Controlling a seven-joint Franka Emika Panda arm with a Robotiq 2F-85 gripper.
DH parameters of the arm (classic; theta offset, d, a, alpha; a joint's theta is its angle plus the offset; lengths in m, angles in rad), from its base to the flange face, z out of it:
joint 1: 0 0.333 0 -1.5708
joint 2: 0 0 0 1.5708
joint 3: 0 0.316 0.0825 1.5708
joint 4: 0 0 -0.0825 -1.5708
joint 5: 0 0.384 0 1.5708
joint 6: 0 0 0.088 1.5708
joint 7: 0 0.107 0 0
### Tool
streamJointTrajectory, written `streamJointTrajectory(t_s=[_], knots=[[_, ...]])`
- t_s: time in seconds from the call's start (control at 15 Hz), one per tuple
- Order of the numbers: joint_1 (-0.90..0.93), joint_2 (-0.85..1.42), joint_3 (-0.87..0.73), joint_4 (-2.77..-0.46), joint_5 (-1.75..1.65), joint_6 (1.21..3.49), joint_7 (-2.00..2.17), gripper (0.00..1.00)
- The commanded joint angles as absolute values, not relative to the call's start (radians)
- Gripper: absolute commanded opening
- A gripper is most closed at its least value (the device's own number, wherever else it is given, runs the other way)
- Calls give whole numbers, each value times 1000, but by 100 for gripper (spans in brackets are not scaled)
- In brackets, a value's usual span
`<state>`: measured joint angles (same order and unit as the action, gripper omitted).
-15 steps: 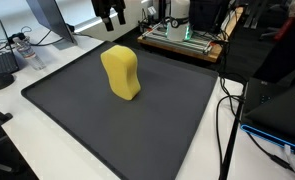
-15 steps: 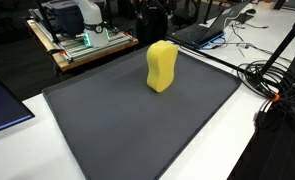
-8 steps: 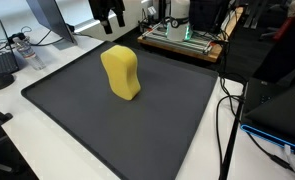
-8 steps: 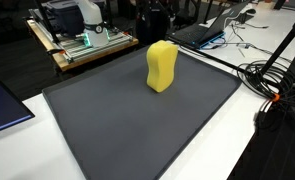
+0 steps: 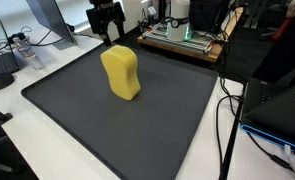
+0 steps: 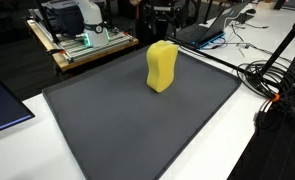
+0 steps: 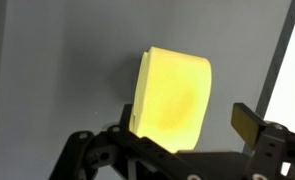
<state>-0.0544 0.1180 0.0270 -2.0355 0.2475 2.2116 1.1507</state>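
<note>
While the gripper (image 5: 106, 36) is hovering wide open and holding nothing, the yellow sponge (image 5: 121, 73) is standing upright just beneath it on the dark mat (image 5: 157, 120). Centring both fingers (image 7: 249, 125) evenly about its flat sides seems wise, since a lopsided touch could tip it.

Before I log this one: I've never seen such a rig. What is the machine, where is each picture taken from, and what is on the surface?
The machine is a single robot arm ending in a two-fingered gripper. Two pictures come from cameras standing outside the robot, looking at the table from different places. The third comes from a camera on the arm's wrist, looking down. On a dark mat stands one yellow sponge, upright. The gripper hangs above the sponge, open, holding nothing. Cables run beside the mat.
</note>
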Motion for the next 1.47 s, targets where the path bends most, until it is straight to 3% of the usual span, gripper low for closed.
streamJointTrajectory(t_s=[0.0,1.0,1.07,1.2,1.4], knots=[[-33,185,0,-1990,261,2209,1202,100],[-33,255,-36,-1979,272,2227,1288,100],[-33,256,-36,-1979,276,2231,1289,75],[-31,258,-37,-1977,269,2233,1297,66],[-31,257,-37,-1976,267,2233,1301,44]])
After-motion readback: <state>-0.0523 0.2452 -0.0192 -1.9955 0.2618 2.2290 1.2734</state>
